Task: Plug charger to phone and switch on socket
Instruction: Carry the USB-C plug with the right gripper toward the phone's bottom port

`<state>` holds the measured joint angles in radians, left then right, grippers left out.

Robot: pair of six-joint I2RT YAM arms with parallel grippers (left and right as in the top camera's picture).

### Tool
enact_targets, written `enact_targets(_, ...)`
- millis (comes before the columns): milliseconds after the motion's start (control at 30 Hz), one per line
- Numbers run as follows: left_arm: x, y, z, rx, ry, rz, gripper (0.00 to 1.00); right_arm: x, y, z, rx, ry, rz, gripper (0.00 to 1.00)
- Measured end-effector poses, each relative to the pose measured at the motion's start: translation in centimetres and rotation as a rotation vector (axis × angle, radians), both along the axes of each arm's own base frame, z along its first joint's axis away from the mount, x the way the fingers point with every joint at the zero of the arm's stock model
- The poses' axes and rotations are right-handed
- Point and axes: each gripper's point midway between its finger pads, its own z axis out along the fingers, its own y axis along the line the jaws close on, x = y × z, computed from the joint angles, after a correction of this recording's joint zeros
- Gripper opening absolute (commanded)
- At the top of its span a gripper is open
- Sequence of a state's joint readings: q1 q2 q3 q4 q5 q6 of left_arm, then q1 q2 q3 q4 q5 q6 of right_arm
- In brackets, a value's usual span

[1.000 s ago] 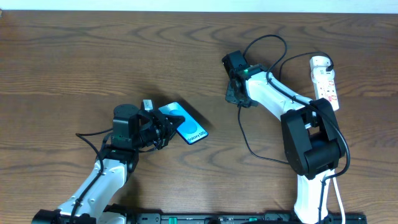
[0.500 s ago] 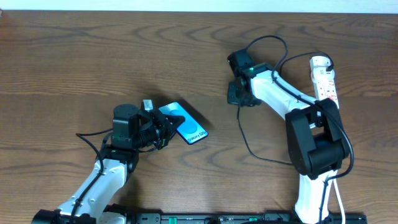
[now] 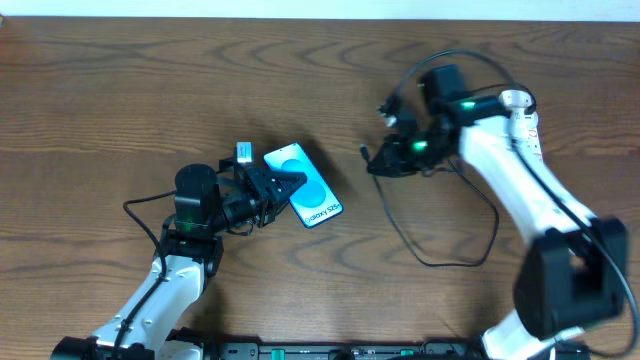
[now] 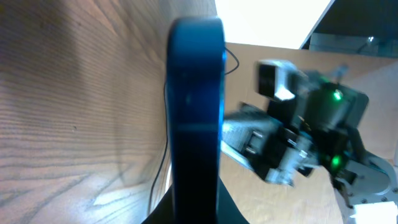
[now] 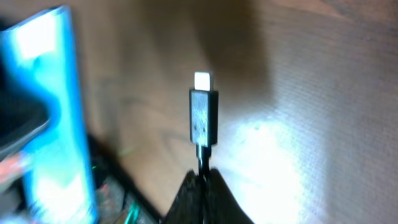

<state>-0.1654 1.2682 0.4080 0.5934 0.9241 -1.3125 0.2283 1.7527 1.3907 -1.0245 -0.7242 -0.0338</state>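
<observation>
I am looking down at the brown table from above. My left gripper is squeezing tight on the middle of one long side of the phone. The bright blue screen is facing up toward the top camera, and the other long side of the phone is pointing toward my right arm. In the left wrist camera the phone is showing only its thin blue edge, standing straight up out of the fingers. I cannot tell if the phone is touching the table.

My right gripper is pinching the black charger cable just behind its end. In the right wrist camera the little plug tip is sticking straight up out of the closed fingers, and the phone is showing as a blurry blue shape at the left. The plug tip is near the phone, but it is not touching it.

The loose part of the cable is lying in a big loop on the table below my right arm. The white power strip is lying at the far right of the table, and my right arm is hiding part of it.
</observation>
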Motion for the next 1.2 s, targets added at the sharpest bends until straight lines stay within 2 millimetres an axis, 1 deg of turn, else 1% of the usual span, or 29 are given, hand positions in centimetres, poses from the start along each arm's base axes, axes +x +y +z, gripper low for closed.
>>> enact_targets(33, 0.0, 0.0, 0.1, -0.002, -0.003, -0.004, 0.07, -0.5, -0.5, 0.9, 0.021, -0.01, 0.011, 0.01)
enact_targets(133, 0.3, -0.2, 1.0, -0.01, -0.033, -0.014, 0.08, -1.8, -1.6, 2.9, 0.061, -0.035, 0.043, 0.01)
enact_targets(233, 1.1, -0.4, 2.4, -0.022, -0.094, -0.02, 0.07, -3.4, -1.9, 4.4, 0.088, -0.056, 0.088, 0.01)
enact_targets(333, 1.9, -0.6, 3.4, -0.029, -0.135, -0.024, 0.08, -5.0, -1.8, 5.9, 0.106, -0.076, 0.127, 0.02)
enact_targets(400, 2.2, -0.6, 3.3, -0.029, -0.133, -0.024, 0.07, -6.3, -1.5, 6.8, 0.112, -0.085, 0.153, 0.01)
enact_targets(533, 2.6, -0.7, 2.2, -0.026, -0.107, -0.025, 0.07, -8.5, -0.4, 7.9, 0.13, -0.122, 0.215, 0.02)
enact_targets(600, 3.0, -0.8, 2.3, -0.031, -0.138, -0.027, 0.08, -9.9, 0.5, 7.8, 0.139, -0.135, 0.25, 0.02)
enact_targets(667, 3.3, -0.9, 3.5, -0.045, -0.213, -0.029, 0.07, -10.5, 1.3, 7.3, 0.141, -0.149, 0.264, 0.02)
enact_targets(767, 3.5, -0.9, 5.5, -0.062, -0.322, -0.034, 0.08, -11.5, 2.6, 5.4, 0.105, -0.135, 0.266, 0.02)
enact_targets(800, 3.5, -1.0, 5.7, -0.064, -0.333, -0.035, 0.07, -11.7, 2.9, 4.9, 0.091, -0.128, 0.266, 0.02)
enact_targets(867, 3.4, -1.0, 5.7, -0.065, -0.334, -0.039, 0.08, -11.9, 3.7, 3.8, 0.057, -0.129, 0.269, 0.02)
enact_targets(933, 3.3, -1.1, 5.7, -0.066, -0.334, -0.047, 0.08, -12.0, 4.3, 3.2, 0.021, -0.139, 0.268, 0.01)
enact_targets(1033, 3.0, -1.2, 5.7, -0.07, -0.332, -0.064, 0.07, -12.0, 5.1, 2.6, -0.044, -0.155, 0.248, 0.01)
enact_targets(1200, 2.7, -1.3, 5.7, -0.073, -0.332, -0.084, 0.07, -11.9, 5.6, 2.2, -0.092, -0.157, 0.209, 0.01)
